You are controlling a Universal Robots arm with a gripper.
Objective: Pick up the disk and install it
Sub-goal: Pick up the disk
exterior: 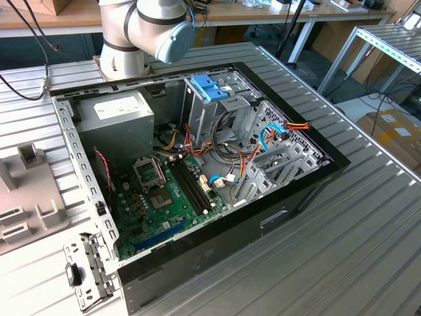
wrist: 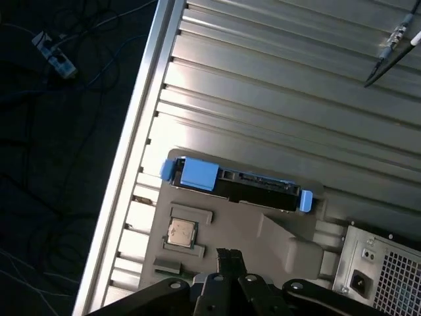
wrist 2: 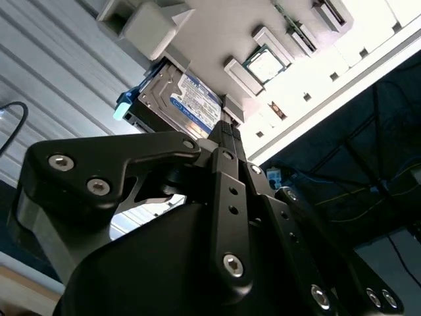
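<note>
The disk [wrist 2: 187, 105] is a silver drive with a blue-and-white label, held in a carrier with light-blue tabs. It stands on edge in a slot of a grey holder tray [wrist: 217, 220], where the first wrist view shows its dark edge [wrist: 253, 184] between blue tabs. My gripper [wrist: 227, 252] hangs above the tray, a short way off the disk and not touching it. Its black fingers [wrist 2: 227, 141] are pressed together with nothing between them.
The open computer case [exterior: 197, 164] lies on the ribbed metal table [exterior: 368, 217], with a blue-tabbed drive cage [exterior: 210, 89], a grey power supply [exterior: 122, 112] and a motherboard [exterior: 164, 197] inside. A processor chip [wrist: 181, 232] sits in the tray. The table edge [wrist: 135, 151] drops to the floor.
</note>
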